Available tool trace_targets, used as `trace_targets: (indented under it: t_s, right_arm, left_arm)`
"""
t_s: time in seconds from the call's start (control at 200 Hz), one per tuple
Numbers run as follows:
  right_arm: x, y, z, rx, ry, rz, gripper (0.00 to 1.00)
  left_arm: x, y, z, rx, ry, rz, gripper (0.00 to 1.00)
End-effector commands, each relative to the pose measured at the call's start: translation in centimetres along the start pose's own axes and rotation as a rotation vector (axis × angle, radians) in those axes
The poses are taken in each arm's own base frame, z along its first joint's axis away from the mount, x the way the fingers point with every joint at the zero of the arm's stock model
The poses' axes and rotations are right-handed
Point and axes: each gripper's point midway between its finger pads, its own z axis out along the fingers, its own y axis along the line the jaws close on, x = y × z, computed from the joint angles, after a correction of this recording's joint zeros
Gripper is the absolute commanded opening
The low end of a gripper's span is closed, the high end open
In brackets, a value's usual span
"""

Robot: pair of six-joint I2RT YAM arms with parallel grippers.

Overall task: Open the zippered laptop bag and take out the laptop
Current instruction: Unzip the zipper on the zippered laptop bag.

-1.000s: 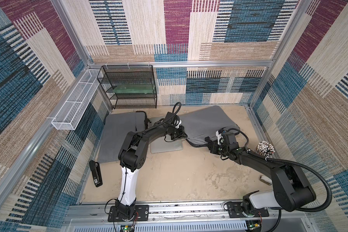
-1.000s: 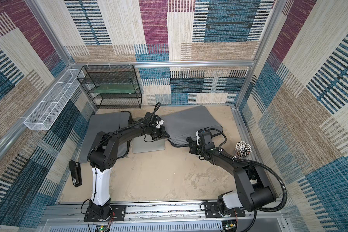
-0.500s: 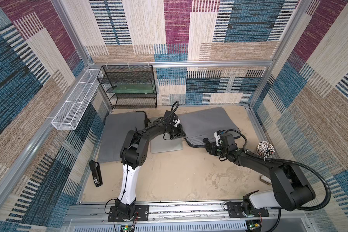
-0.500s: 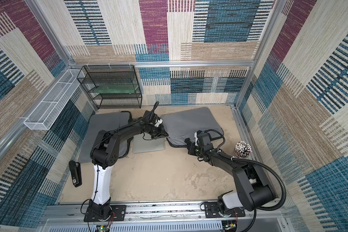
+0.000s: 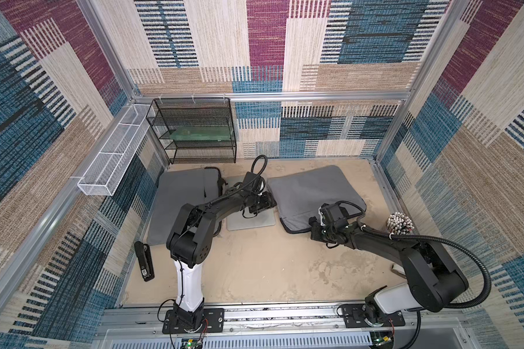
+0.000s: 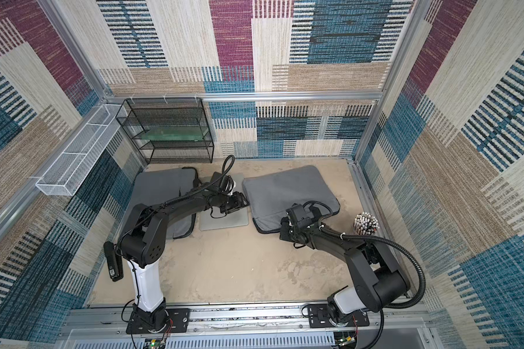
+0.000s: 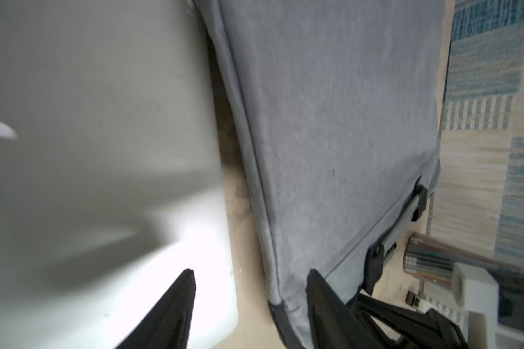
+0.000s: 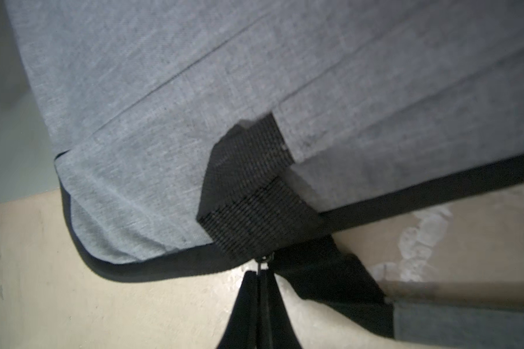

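A grey zippered laptop bag (image 5: 312, 193) (image 6: 288, 190) lies flat at the back right of the table. My right gripper (image 5: 313, 226) (image 8: 260, 273) sits at the bag's near left corner, shut on the small metal zipper pull (image 8: 263, 262) beside a black webbing handle (image 8: 248, 187). A silver laptop (image 5: 250, 220) (image 7: 88, 151) lies flat on the table just left of the bag. My left gripper (image 5: 271, 201) (image 7: 250, 278) hangs open over the gap between the laptop and the bag (image 7: 330, 136), holding nothing.
A second grey bag (image 5: 182, 205) lies at the left, partly under my left arm. A cup of pencils (image 5: 400, 223) stands right of the bag. A black stapler-like object (image 5: 144, 266) lies front left. A black mesh rack (image 5: 194, 130) and a white wire basket (image 5: 115, 154) line the back left walls.
My left gripper has gone from shut to open beside the bag's left edge. The right gripper, still shut, has shifted slightly down and toward the front of the table.
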Motion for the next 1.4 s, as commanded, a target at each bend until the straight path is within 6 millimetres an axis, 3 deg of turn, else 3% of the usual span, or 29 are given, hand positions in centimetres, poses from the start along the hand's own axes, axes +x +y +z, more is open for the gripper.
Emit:
trace_targets:
  t_s: [0.0, 0.155, 0.331, 0.766, 0.886, 1.072, 1.397]
  right_arm:
    - [-0.5, 0.9, -0.7, -0.015, -0.025, 0.015, 0.00]
    - [-0.5, 1.7, -1.4, -0.046, -0.043, 0.027, 0.00]
    - [0.3, 2.1, -1.7, -0.076, -0.043, 0.036, 0.00]
    - [1.5, 2.6, -0.9, -0.120, -0.021, 0.057, 0.00]
    - [1.4, 2.7, -0.6, -0.125, -0.024, 0.063, 0.00]
    - [1.4, 2.9, -0.3, -0.128, -0.021, 0.065, 0.00]
    - [1.4, 2.1, -0.4, -0.083, -0.025, 0.064, 0.00]
  left_arm:
    - [1.4, 0.1, -0.1, -0.072, -0.039, -0.003, 0.65]
    - [4.7, -1.3, 0.7, -0.094, -0.018, 0.028, 0.66]
    - [6.9, -1.7, 1.9, -0.053, 0.013, -0.019, 0.66]
    - [10.3, -3.8, 3.1, 0.029, 0.082, -0.041, 0.66]
    - [11.1, -4.2, 3.4, 0.041, 0.104, -0.041, 0.62]
    - [11.3, -4.6, 3.8, 0.047, 0.111, -0.031, 0.45]
    - [9.3, -4.7, 3.5, -0.011, 0.078, 0.032, 0.07]
